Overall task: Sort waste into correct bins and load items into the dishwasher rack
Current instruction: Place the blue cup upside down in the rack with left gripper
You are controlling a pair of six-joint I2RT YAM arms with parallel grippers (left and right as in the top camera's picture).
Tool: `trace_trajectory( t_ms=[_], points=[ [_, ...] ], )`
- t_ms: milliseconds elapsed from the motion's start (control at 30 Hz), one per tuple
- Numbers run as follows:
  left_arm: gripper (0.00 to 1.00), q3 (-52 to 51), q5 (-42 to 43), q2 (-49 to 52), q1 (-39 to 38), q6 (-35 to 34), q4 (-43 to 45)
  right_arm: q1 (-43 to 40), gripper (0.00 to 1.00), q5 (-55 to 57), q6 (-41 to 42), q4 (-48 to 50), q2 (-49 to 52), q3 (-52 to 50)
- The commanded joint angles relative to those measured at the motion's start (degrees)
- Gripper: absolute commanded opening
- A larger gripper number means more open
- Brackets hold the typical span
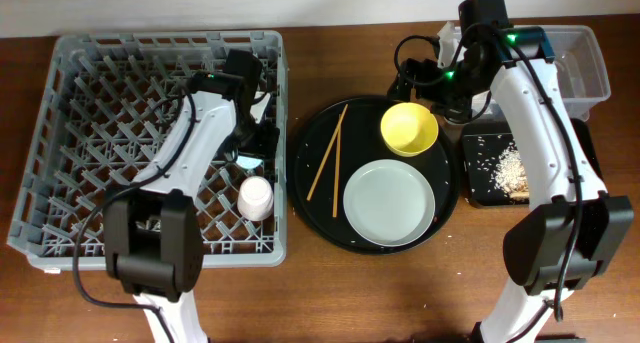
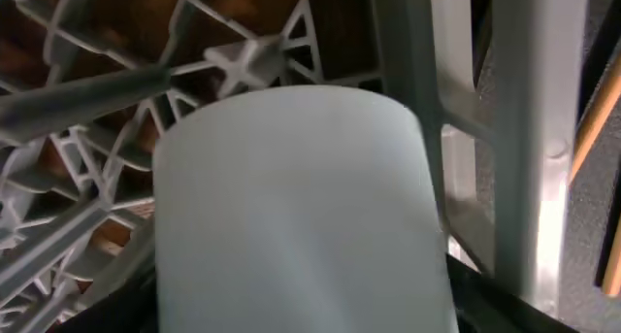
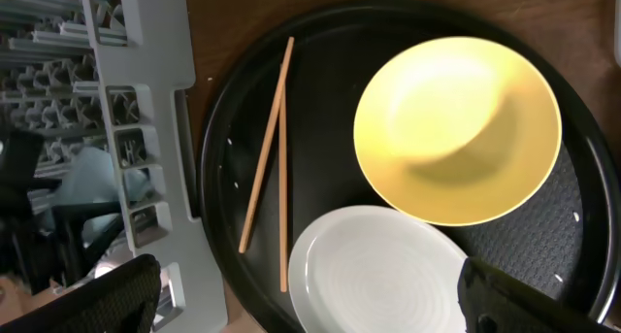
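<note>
left claw (image 1: 251, 146) open around light-blue cup (image 2: 301, 216) inside dishwasher rack (image 1: 170, 39), right claw (image 3: 310, 296) spread wide, empty

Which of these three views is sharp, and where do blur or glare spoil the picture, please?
Left wrist: the light-blue cup fills the frame and is out of focus, and the dishwasher rack behind it is soft too. Right wrist: there is a washed-out glare patch on the yellow bowl, while the chopsticks are crisp. Overhead: evenly lit and sharp, with soft shadows only.
</note>
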Motion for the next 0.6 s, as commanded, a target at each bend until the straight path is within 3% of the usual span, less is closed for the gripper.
trace_trajectory(
  t_ms=[0, 33, 100, 233, 400, 467, 567],
  points=[
    [0.81, 4.0, 0.1, 0.8, -0.3, -0.1, -0.8, -0.2, 0.98, 0.9, -2.1, -1.1, -0.4, 0.0],
    [0.82, 7.7, 1.0, 0.8, -0.3, -0.1, -2.8, -0.2, 0.96, 1.3, -2.2, -1.4, -0.4, 0.0],
    [0.82, 15.7, 3.2, 0.8, -0.3, -0.1, -7.2, -0.2, 0.82, 5.1, -2.2, -2.7, -0.4, 0.0],
    [0.82, 26.3, 3.7, 0.7, -0.3, -0.1, -15.9, -0.2, 0.82, 7.1, -2.2, -4.0, -0.4, 0.0],
    [0.62, 26.1, 4.5, 0.8, -0.9, 0.1, -33.1, -0.2, 0.82, 7.1, -2.2, -4.0, -0.4, 0.0],
    [0.41, 24.0, 4.4, 0.8, -1.9, 0.1, -31.5, -0.2, 0.82, 7.1, -2.2, -4.1, -0.4, 0.0],
    [0.37, 17.2, 4.3, 0.8, -3.2, 0.1, -24.7, -0.2, 0.82, 7.1, -2.2, -4.1, -0.4, 0.0]
  ],
)
